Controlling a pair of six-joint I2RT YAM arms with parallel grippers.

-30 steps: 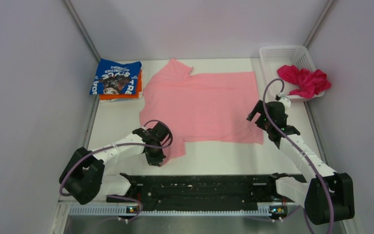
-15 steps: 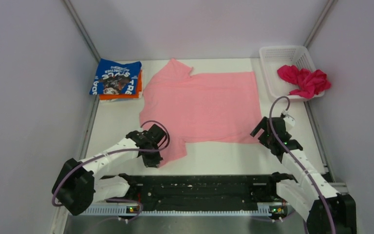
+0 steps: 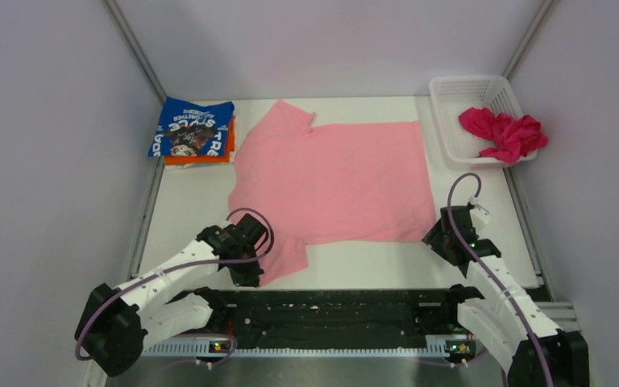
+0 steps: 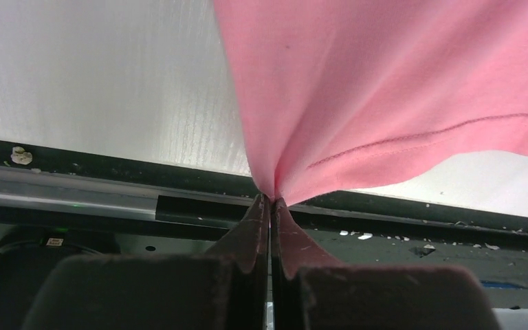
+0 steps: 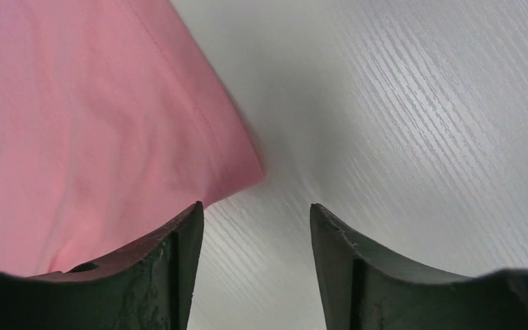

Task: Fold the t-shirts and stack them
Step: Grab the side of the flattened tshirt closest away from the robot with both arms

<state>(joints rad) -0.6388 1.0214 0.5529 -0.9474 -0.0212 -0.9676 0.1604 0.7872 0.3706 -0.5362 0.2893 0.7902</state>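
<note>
**Desk:** Where does the light pink t-shirt [image 3: 334,181] lie?

**Photographer:** It lies spread flat across the middle of the white bench [image 3: 371,262], sleeves to the left and hem to the right. The left pincer [image 4: 269,201] sits at the near sleeve, by the bench's front edge. Its jaws are pressed together on a pinch of that cloth, which fans up and away from the fingertips.

**Desk:** And the right pincer [image 5: 254,214]?

**Photographer:** It is at the shirt's near right corner. Its jaws stand apart with bare bench between them. The hem corner lies just ahead of the gap, and the finger on the left of that view overlaps the cloth's edge. It grips nothing.

**Desk:** The other shirts?

**Photographer:** A folded blue t-shirt [image 3: 193,129] with white print lies on an orange t-shirt [image 3: 201,159] at the far left corner, well apart from both pincers. A magenta t-shirt [image 3: 504,133] lies crumpled in the white basket [image 3: 459,89] at the far right, partly over its rim.

**Desk:** What is hard to make out?

**Photographer:** From above, the wrists cover both sets of fingertips, so the grips read only from the wrist cameras. Only a strip of the orange shirt shows. Each wrist view cuts off most of the pink cloth. Whether the right pincer's finger touches the cloth or sits just above it cannot be told.
</note>
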